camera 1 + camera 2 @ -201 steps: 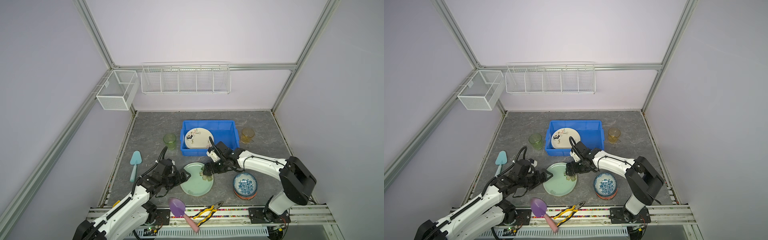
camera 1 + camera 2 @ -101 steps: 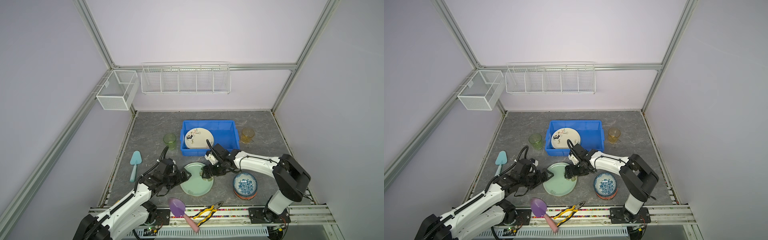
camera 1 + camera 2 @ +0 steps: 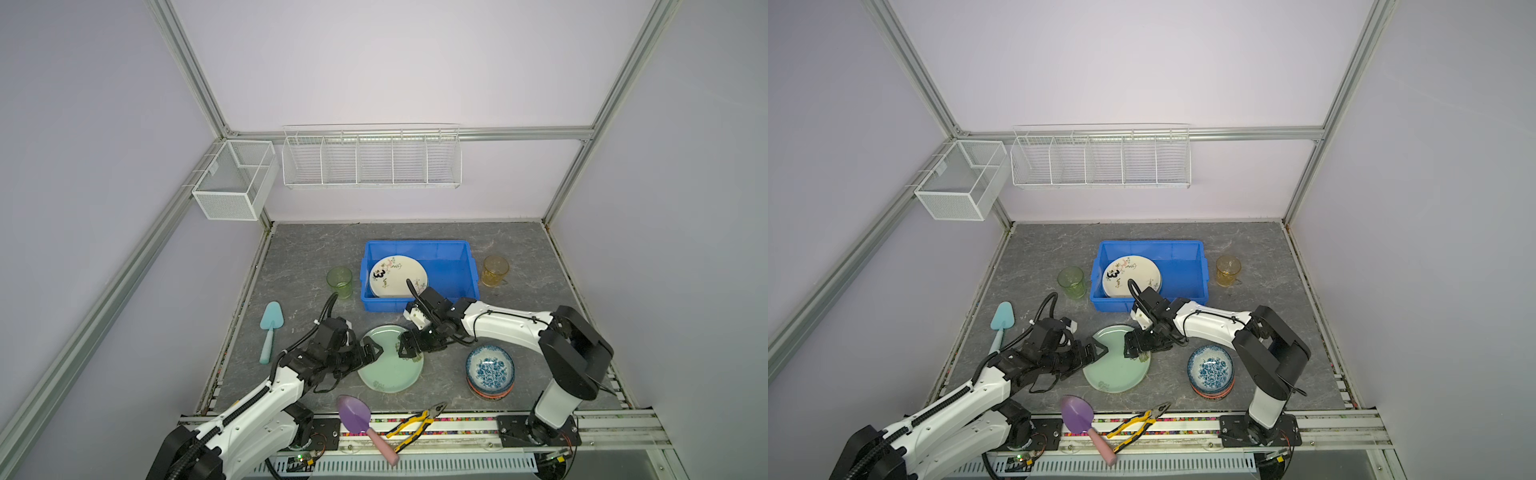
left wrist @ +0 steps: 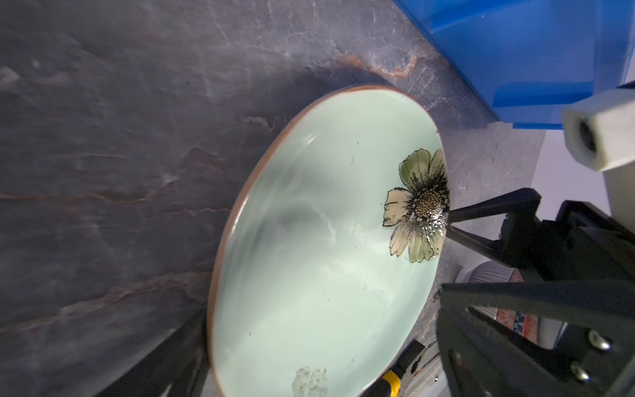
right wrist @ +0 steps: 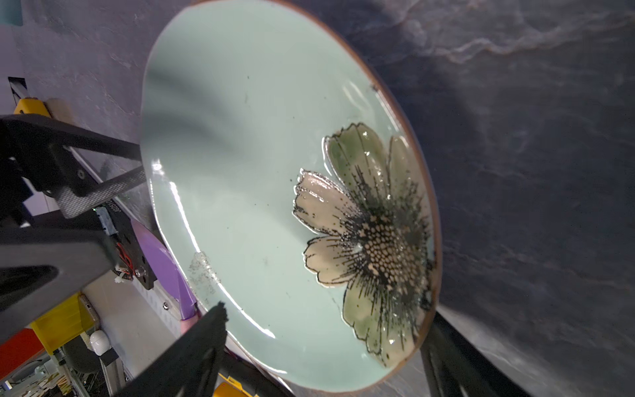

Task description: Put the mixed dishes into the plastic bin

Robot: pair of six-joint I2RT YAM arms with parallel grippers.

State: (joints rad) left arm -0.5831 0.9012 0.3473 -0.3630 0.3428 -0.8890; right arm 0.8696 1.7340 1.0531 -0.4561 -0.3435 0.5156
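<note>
The pale green flower plate (image 3: 390, 365) (image 4: 309, 257) (image 5: 261, 165) lies on the grey table in front of the blue plastic bin (image 3: 451, 270). My left gripper (image 3: 375, 352) (image 4: 319, 347) is open at the plate's left rim. At the opposite rim, by the painted flower, my right gripper (image 3: 406, 352) (image 5: 323, 357) is open as well. Each gripper has a stretch of the rim between its fingers and neither is closed on it. A cream plate (image 3: 398, 276) leans inside the bin. A green tumbler (image 3: 340, 281), an amber tumbler (image 3: 495, 270) and a stack of bowls topped by a blue floral bowl (image 3: 490, 370) stand on the table.
A teal trowel (image 3: 270, 328) lies at the left. A purple trowel (image 3: 355, 413) and yellow-handled pliers (image 3: 415, 422) lie at the front edge. Two white wire baskets (image 3: 370, 160) hang on the walls.
My right gripper has come forward and down onto the flower plate's rim. The left gripper has barely moved.
</note>
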